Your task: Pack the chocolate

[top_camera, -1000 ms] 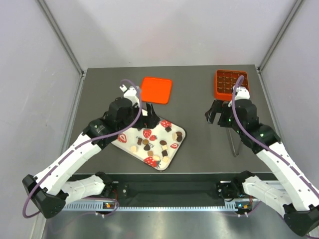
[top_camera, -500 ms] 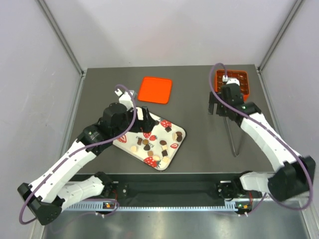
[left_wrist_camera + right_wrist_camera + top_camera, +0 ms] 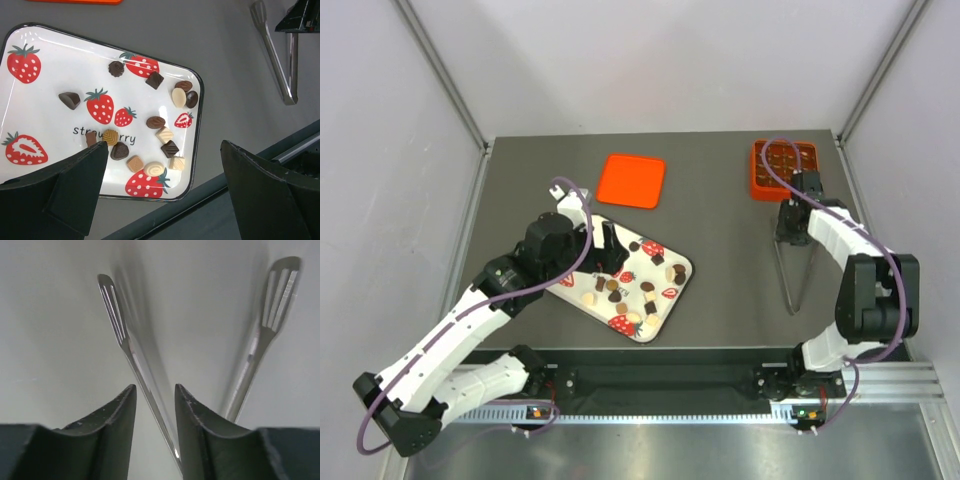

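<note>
The desk [image 3: 720, 230] is a dark grey, matte plate. The left arm [image 3: 470, 315] reaches over it, and the left jaws are spread wide above the near part of the tray [image 3: 47, 112]. This tray is a glossy white rectangle with round corners, a thin dark rim and red strawberry prints.

The right arm [image 3: 840, 235] is folded back, and the right jaws point down at the desk. They stand with only a narrow gap, and one leg of the tongs [image 3: 116, 315] runs through this gap. If they already press it, I cannot tell.

Beyond the left jaws lies the lid [image 3: 632, 180], flat, orange, nearly square. Just beyond the right jaws stands the box [image 3: 758, 170], orange plastic with a grid of small cells that look dark inside.

The tongs are thin shiny metal with slotted, flat ends, and their second leg lies outside the right jaws.

The chocolate [image 3: 156, 122] lies loose on the tray, ahead of the left jaws and mostly between the lines of the two fingers [image 3: 75, 185]. The nearest pieces are just beside one fingertip. The pieces are small: dark brown, caramel and cream, some round, some square, some ribbed.
</note>
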{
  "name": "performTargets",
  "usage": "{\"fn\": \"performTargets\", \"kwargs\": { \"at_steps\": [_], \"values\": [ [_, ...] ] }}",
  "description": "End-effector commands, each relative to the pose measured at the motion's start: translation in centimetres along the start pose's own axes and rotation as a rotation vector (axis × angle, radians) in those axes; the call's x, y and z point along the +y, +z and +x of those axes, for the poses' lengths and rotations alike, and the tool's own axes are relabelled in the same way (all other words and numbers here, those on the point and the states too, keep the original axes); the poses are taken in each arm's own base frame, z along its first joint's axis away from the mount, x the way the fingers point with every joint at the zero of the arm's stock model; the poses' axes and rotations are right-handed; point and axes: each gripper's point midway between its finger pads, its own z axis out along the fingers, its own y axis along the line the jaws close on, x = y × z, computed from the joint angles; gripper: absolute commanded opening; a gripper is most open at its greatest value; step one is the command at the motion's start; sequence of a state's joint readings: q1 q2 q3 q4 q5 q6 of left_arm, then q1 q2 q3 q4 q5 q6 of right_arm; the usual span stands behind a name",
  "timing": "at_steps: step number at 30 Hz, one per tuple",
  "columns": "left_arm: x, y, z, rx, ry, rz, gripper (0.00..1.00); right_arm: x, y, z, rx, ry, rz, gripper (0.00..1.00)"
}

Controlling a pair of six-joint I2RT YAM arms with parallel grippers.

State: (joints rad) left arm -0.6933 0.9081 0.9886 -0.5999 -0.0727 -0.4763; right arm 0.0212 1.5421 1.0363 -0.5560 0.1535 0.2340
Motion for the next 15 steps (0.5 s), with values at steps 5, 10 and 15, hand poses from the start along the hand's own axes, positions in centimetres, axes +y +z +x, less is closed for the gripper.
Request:
{"fn": "performTargets", "kwargs": {
  "at_steps": [5, 10, 15],
  "values": [
    [0.5, 0.4, -0.2, -0.013, 0.018, -0.025, 0.99, 1.2, 2.5, -0.9, -0.008, -0.030, -0.050, 0.34],
    [0.2, 0.7, -0.1, -0.004, 0.017, -0.013, 0.99, 2.5, 3.1, -0.9, -0.026, -0.069, -0.100, 0.33],
    [0.4, 0.7, -0.1, -0.002, 0.024, -0.020, 0.99, 5.0, 3.0, -0.9, -0.048, -0.134, -0.168, 0.15]
  ]
}}
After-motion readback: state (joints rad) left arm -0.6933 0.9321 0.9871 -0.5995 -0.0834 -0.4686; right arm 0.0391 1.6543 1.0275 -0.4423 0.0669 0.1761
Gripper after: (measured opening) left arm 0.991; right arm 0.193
